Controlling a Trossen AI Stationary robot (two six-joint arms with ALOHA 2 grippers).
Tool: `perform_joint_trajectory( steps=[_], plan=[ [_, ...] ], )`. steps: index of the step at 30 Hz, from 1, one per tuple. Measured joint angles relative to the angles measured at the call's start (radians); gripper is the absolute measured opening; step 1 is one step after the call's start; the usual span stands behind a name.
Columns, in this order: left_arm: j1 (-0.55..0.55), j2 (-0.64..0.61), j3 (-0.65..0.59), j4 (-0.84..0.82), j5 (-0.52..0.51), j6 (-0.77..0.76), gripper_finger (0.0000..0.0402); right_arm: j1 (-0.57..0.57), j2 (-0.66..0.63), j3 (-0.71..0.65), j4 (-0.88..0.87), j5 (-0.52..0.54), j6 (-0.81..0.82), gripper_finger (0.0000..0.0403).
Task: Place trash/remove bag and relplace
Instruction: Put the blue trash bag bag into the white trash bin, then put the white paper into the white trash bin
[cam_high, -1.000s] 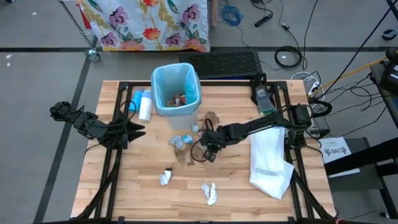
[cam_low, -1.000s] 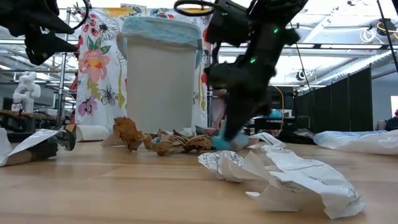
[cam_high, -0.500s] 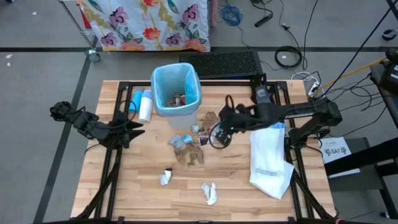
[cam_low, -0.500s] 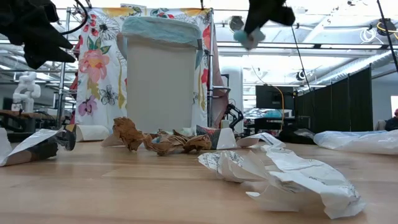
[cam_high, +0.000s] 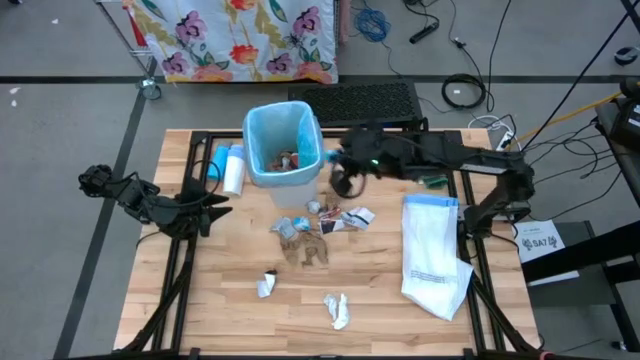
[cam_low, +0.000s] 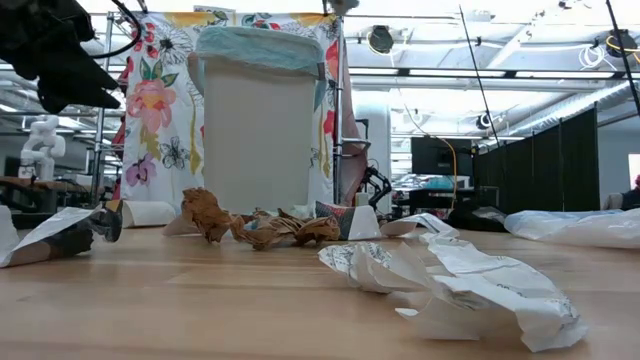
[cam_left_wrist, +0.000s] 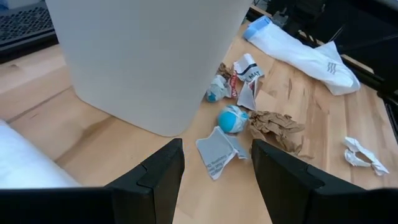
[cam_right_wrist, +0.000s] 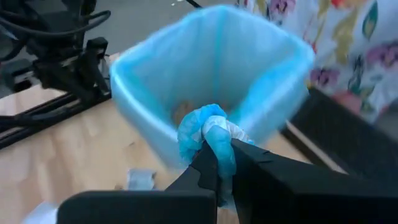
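Observation:
The bin (cam_high: 283, 145), lined with the light-blue bag (cam_right_wrist: 186, 68), stands at the table's far side with scraps inside. My right gripper (cam_high: 338, 178) hovers just right of the bin's rim, shut on a light-blue and white scrap (cam_right_wrist: 210, 132). Other trash lies on the wood near the bin: brown and white pieces (cam_high: 303, 238), a red-printed wrapper (cam_high: 350, 216), two white scraps (cam_high: 265, 285) (cam_high: 337, 310). The white replacement bag (cam_high: 432, 255) lies flat at the right. My left gripper (cam_high: 222, 210) waits open, left of the scraps, its fingers (cam_left_wrist: 161, 171) facing the bin's wall. My right gripper pinches the crumpled light-blue and white scrap between its two fingers (cam_right_wrist: 205, 165), which grip its lower part (cam_right_wrist: 219, 155). The scrap is lifted clear of the table and bulges out beyond the fingertips, in front of the bin's opening.
A blue-and-white cylinder (cam_high: 232, 167) lies left of the bin. In the low view a large crumpled white paper (cam_low: 450, 285) sits close to the camera, and brown scraps (cam_low: 260, 228) lie before the bin (cam_low: 262, 120). Bare wood shows along the near edge.
My right gripper has risen from the scraps at the table's middle with the blue and white scrap and has swung toward the far edge and the bin, leaving the low view upward. The red-printed wrapper now shows where the gripper stood.

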Motion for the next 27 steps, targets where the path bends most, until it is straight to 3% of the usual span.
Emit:
perform_joint_trajectory(
  steps=[7, 11, 16, 27],
  plan=[
    [0.000, 0.000, 0.000, 0.001, 0.000, -0.002, 0.0191, -0.073, 0.253, 0.305, 0.042, -0.049, -0.167, 0.0000],
    [0.000, 0.000, 0.000, 0.001, 0.002, -0.002, 0.0191, -0.117, 0.378, 0.399, 0.106, -0.109, -0.187, 0.0006],
    [0.000, 0.000, 0.000, 0.001, 0.014, -0.003, 0.0191, -0.152, 0.427, 0.400, 0.208, -0.111, -0.162, 0.0034],
    [0.000, 0.000, 0.000, 0.001, 0.051, -0.003, 0.0191, -0.180, 0.411, 0.398, 0.123, -0.163, -0.121, 0.0153]
  ],
)
